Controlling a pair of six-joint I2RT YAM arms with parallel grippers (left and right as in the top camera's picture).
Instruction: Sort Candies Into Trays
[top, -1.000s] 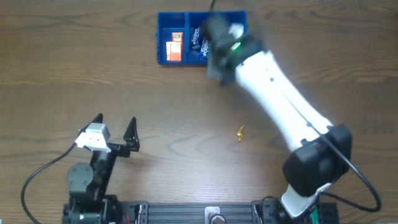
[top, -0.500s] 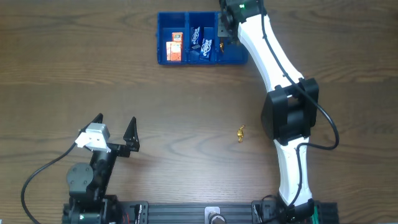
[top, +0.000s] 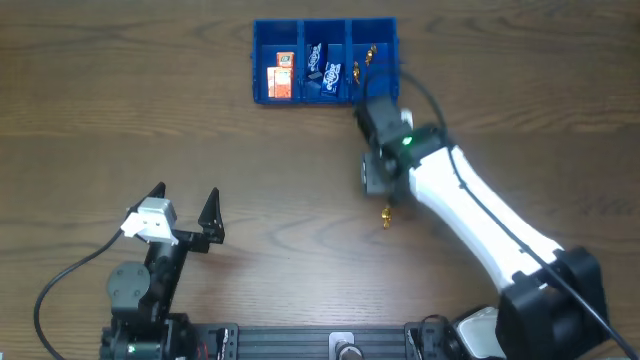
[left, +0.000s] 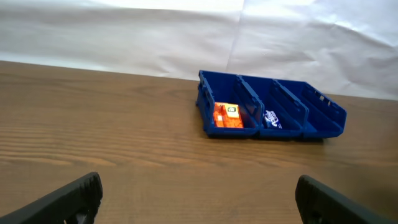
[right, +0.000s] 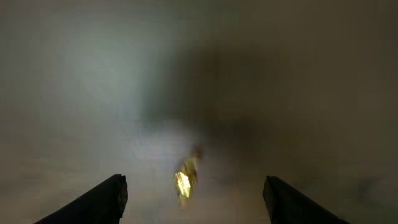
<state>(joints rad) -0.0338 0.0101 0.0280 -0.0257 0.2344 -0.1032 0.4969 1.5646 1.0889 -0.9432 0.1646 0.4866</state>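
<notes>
I have the right tool (top: 376, 180) spread wide and empty, hanging above the loose gold candy (top: 387, 215) on the table (top: 250, 150), so the sweet lines up between its fingers. The tray (top: 300, 99) keeps gold ones (top: 366, 58) in its right compartment. The left tool (top: 187, 205) sits parked near its base, open and empty

Bare table (top: 110, 110) wood runs from the left gripper (top: 187, 192), fingers spread, up to the blue tray (left: 286, 132). I read this as an open lane.

The right arm (top: 480, 215) lies diagonally across the right half, from its base to just short of the tray, and blocks any crossing there.

The tray's walls and two dividers stand upright, so each compartment opens only from above.

The gold candy (right: 185, 179) sits on wood between the right gripper's (right: 194, 182) wide-spread fingers, with free wood on either side.
</notes>
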